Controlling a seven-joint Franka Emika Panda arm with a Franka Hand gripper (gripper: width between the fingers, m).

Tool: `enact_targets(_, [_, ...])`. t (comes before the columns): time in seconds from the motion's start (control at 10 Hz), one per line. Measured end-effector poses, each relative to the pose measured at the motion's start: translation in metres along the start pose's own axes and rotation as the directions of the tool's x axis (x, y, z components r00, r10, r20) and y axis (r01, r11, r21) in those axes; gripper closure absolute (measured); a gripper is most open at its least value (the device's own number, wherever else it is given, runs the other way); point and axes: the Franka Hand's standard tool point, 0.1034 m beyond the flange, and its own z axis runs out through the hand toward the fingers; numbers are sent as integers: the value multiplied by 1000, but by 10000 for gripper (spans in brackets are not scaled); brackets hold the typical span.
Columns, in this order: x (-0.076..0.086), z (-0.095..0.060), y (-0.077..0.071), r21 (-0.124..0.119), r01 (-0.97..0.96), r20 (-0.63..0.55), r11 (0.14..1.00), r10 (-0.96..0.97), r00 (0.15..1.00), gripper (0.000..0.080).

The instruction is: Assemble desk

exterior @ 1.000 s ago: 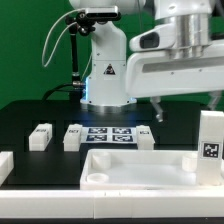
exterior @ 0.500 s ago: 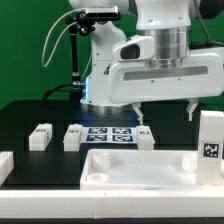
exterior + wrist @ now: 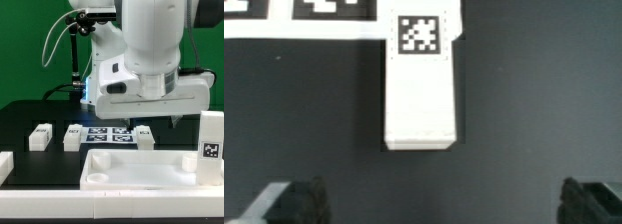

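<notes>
a: on the desk leg (image 3: pixel 422 90) first. lies where against the fingers (image 3: pixel 295 200)?
b: lies flat on the black table (image 3: pixel 526 110), out past the tips, touching neither pad. sits in line with the gap, a little nearer one finger than the other. points its tagged end away, just beside the marker board (image 3: pixel 304 28).
a: and for the gripper (image 3: pixel 445 200)?
b: stands spread wide, gripping nothing. shows only bare table between the tips.
a: now the arm (image 3: pixel 150 40). posed how?
b: fills the middle of the exterior view, with the gripper pointing down at a slant. hangs low over that same leg, at the exterior view's right of the marker board, without touching it.
a: elsewhere for the desk?
b: over to the desk panel (image 3: pixel 140 182): rests rim up at the front, apart from the gripper. then an outer leg (image 3: pixel 40 136) and an inner leg (image 3: pixel 73 136): lie flat at the exterior view's left of the marker board, the inner one just beside it. then an upright leg (image 3: pixel 211 148): stands at the exterior view's right edge, tag toward the camera. also a white block (image 3: pixel 5 165), cut off at the exterior view's left edge; cannot tell more.
a: surface and room?
b: matte black across the whole tabletop. behind, a green backdrop (image 3: pixel 30 50) and a black cable (image 3: pixel 78 60) running down beside the arm's base.
</notes>
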Motion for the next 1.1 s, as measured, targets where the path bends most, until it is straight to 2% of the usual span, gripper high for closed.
enact_targets(0.2, [-6, 6, 3, 8, -8, 138, 1000, 6, 990, 151])
enact_targets(0.3, [-2, 10, 4, 3, -9, 176, 1000, 8, 984, 151])
enact_targets(0.4, [-1, 20, 6, -7, -23, 183, 1000, 24, 983, 151])
enact_targets(0.5, [-6, 28, 11, 3, -71, 223, 997, 68, 972, 151])
enact_targets(0.8, [-4, 28, 12, 5, -74, 219, 997, 71, 973, 151])
enact_targets(0.9, [-4, 41, 15, 8, -90, 242, 996, 86, 966, 151])
enact_targets(1.0, [-5, 49, 14, 1, -105, 260, 995, 101, 960, 151])
enact_targets(1.1, [-6, 55, 11, 6, -123, 283, 992, 116, 952, 151])
